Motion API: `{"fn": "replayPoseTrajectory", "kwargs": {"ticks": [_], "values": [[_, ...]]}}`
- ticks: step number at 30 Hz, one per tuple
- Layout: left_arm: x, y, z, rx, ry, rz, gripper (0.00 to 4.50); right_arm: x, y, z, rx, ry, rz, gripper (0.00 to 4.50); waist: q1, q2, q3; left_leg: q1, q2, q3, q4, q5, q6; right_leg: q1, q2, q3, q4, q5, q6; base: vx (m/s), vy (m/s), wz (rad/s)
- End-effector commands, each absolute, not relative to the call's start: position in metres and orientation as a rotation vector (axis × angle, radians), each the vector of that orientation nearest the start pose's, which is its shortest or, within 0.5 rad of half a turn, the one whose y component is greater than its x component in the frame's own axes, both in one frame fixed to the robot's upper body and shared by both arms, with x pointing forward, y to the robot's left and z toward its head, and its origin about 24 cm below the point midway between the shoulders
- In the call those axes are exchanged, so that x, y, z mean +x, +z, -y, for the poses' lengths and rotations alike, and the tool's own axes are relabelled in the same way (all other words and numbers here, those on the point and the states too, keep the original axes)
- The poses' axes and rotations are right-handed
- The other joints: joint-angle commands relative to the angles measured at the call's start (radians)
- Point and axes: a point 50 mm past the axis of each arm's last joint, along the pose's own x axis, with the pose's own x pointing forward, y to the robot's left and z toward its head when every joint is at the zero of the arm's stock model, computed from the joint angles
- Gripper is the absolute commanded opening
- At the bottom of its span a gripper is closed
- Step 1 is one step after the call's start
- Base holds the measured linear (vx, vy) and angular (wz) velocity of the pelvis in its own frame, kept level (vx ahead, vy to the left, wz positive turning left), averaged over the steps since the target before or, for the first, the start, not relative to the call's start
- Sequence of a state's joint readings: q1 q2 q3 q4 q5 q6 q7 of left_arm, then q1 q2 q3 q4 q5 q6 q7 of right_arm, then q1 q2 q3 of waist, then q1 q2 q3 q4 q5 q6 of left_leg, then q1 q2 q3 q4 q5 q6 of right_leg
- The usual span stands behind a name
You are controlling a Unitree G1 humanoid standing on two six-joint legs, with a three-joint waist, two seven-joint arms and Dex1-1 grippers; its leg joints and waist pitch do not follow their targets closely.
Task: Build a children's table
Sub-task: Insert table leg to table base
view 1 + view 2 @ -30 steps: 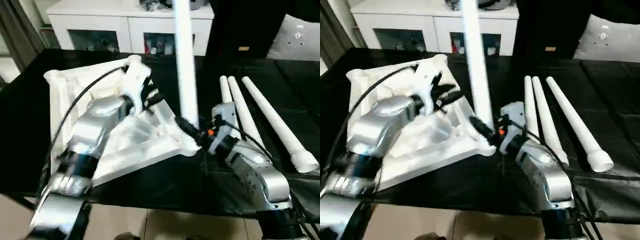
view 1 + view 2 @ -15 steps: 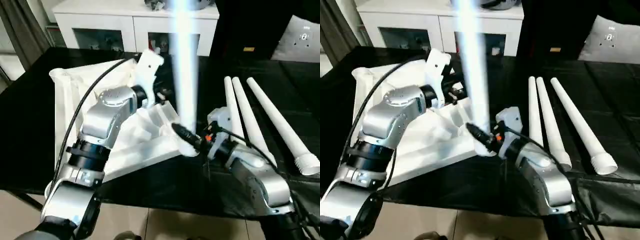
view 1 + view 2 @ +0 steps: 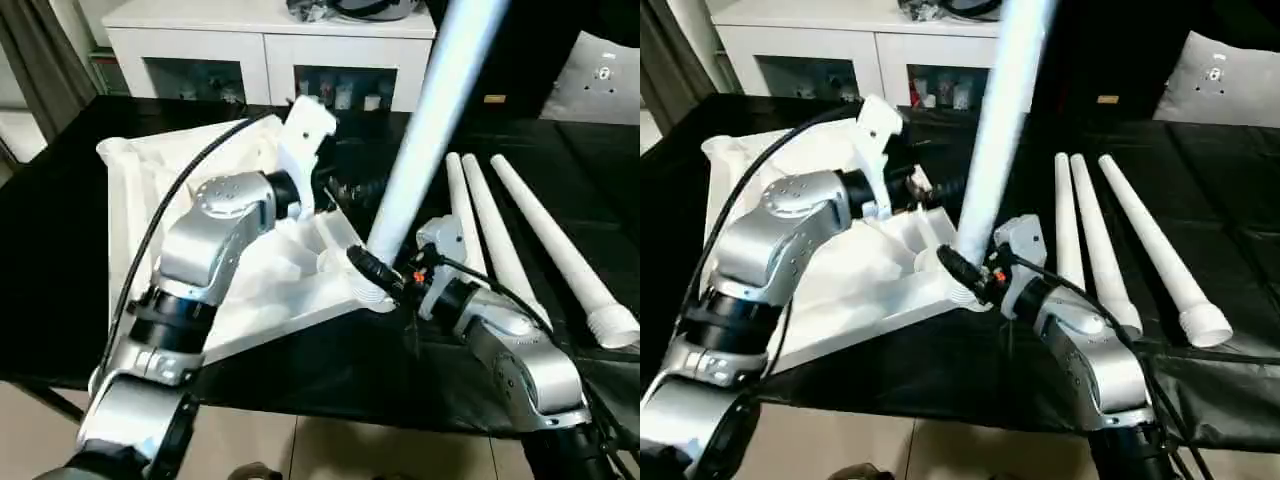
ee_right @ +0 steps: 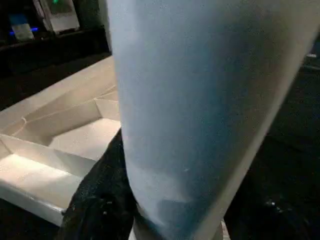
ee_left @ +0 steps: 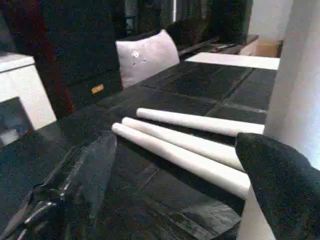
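The white tabletop (image 3: pixel 230 270) lies upside down on the black table (image 3: pixel 60 250), its ribbed underside facing up and one corner pointing toward the robot. At that near corner a white leg (image 3: pixel 425 130) stands with its lower end in the corner socket (image 3: pixel 372 292), leaning away to the robot's right rather than upright, its upper part running out of the top of the head views.

The right gripper (image 3: pixel 372 272) is at the base of this leg, its black fingers closed around the tube just above the socket; in the right wrist view the leg (image 4: pixel 200 115) sits directly against a dark finger (image 4: pixel 100 200), with the ribbed compartments of the tabletop (image 4: pixel 65 145) beside it.

The left gripper (image 3: pixel 930 187) hangs by the right edge of the tabletop, just beside the leaning leg but apart from it. Its fingers (image 5: pixel 280 185) are spread wide and hold nothing; in the left wrist view the leg (image 5: pixel 295 75) rises close past one of them.

Three more legs (image 3: pixel 500 240) lie side by side on the black table to the robot's right, well apart from the tabletop, their flared ends toward the robot and their narrow ends pointing away. Behind the table stands a white cabinet (image 3: pixel 250 50) with glass doors.
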State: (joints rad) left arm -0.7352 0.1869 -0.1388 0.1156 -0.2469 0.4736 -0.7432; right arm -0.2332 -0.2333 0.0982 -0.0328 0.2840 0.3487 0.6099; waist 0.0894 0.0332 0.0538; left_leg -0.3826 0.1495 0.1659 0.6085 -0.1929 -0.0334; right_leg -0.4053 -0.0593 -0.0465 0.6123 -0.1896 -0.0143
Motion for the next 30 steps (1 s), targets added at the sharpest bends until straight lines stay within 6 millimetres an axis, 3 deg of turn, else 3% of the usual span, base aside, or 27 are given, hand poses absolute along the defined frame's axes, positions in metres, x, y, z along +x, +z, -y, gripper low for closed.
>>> {"fn": "replayPoseTrajectory", "kwargs": {"ticks": [1,12,16,22,30], "values": [[0.322,0.189,-0.054,0.115,-1.147,0.106,4.44,0.281,0.075,0.124,0.030,0.769,-0.142,1.88,0.001,-0.014,-0.070,0.010,0.071,-0.022,-0.065,-0.082,0.084,0.062,-0.088,0.046,-0.061,-0.087,-0.231,0.000,0.000,0.00],[0.324,0.178,-0.071,0.134,-1.072,0.072,4.50,0.282,0.076,0.127,0.034,0.756,-0.135,1.88,-0.003,-0.014,-0.068,0.009,0.070,-0.023,-0.067,-0.106,0.070,0.061,-0.086,0.047,-0.065,-0.129,-0.214,0.000,0.000,0.00],[0.327,0.166,-0.088,0.155,-0.996,0.023,4.50,0.284,0.077,0.130,0.039,0.730,-0.122,1.88,-0.005,-0.012,-0.068,0.011,0.069,-0.022,-0.067,-0.112,0.064,0.058,-0.085,0.047,-0.066,-0.133,-0.209,0.000,0.000,0.00],[0.324,0.133,-0.114,0.197,-0.931,-0.152,4.50,0.285,0.082,0.145,0.066,0.701,-0.124,1.88,-0.005,-0.002,-0.069,0.013,0.069,-0.024,-0.070,-0.124,0.053,0.058,-0.082,0.046,-0.064,-0.115,-0.209,0.000,0.000,0.00],[0.316,0.112,-0.112,0.212,-0.955,-0.226,4.50,0.283,0.088,0.163,0.085,0.730,-0.133,1.88,0.000,-0.003,-0.070,0.012,0.070,-0.024,-0.068,-0.124,0.058,0.060,-0.085,0.046,-0.063,-0.097,-0.224,0.000,0.000,0.00]]}}
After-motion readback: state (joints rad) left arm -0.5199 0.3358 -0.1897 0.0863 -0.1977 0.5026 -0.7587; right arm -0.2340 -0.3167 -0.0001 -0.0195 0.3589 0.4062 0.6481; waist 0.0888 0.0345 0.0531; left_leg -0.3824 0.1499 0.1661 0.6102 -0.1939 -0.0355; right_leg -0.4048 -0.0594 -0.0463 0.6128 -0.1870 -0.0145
